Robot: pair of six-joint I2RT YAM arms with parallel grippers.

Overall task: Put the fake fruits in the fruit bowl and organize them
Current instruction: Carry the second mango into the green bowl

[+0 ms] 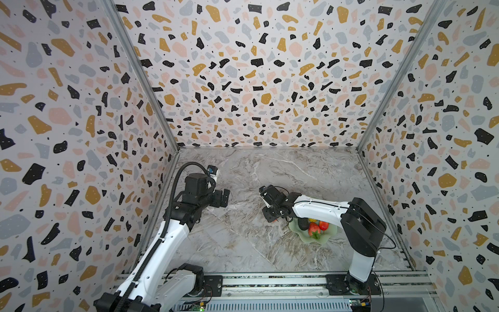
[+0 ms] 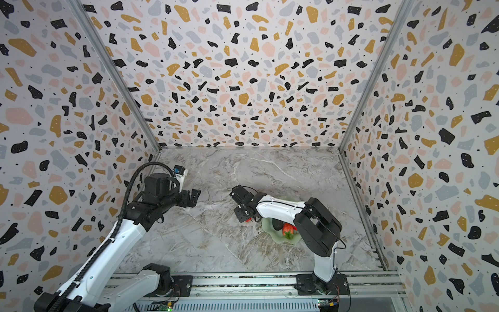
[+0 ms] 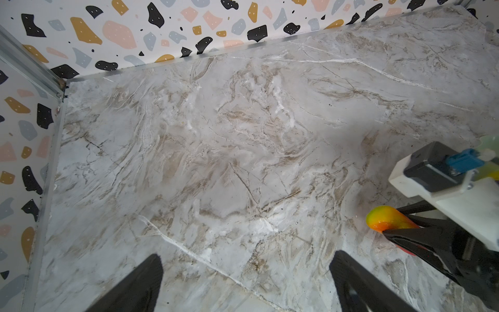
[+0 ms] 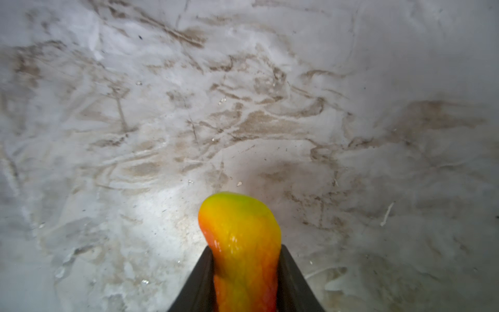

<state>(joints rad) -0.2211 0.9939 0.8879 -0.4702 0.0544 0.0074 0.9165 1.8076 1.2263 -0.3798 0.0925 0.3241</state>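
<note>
— Grip check, right side?
— Yep, right gripper (image 4: 245, 251) is clenched on the elongated glossy fake fruit, red at one end fading to yellow-green at the tip (image 4: 240, 229). Jaws pinch the red end, so the yellow tip pokes out past them.
— Why the end, not the middle?
— Prob b/c squeezing across the narrow width lets both black fingers (image 4: 291, 270) sit flat on it. Can't tell if it's lifted or resting on the grey marble-look tabletop (image 4: 270, 108).
— Where's it vs the bowl?
— In a top view: just beside the pale mint-green shallow fruit bowl w/ wavy rim (image 1: 328, 238), outside it, toward mid-table. The white right forearm (image 1: 318, 208) crosses over the bowl's far edge.
— What's in there already?
— One dark blackish oval fruit (image 1: 303, 224), a red strawberry w/ green leaves (image 1: 314, 230), another red piece (image 1: 323, 225), plus a sliver of yellow fruit (image 1: 312, 219) mostly hidden under the arm. All bunched nr the centre, so they prop each other.
— Left side?
— Idle: left gripper (image 3: 248, 256) has jaws spread, nothing btw them. It sits near the terrazzo-print left wall (image 1: 81, 162), well apart from the bowl; I'd guess that keeps the lane free.
— Stage?
— Looks like the last piece. Needs a lift over the rim & a drop into a gap; could nudge a neighbour.
</note>
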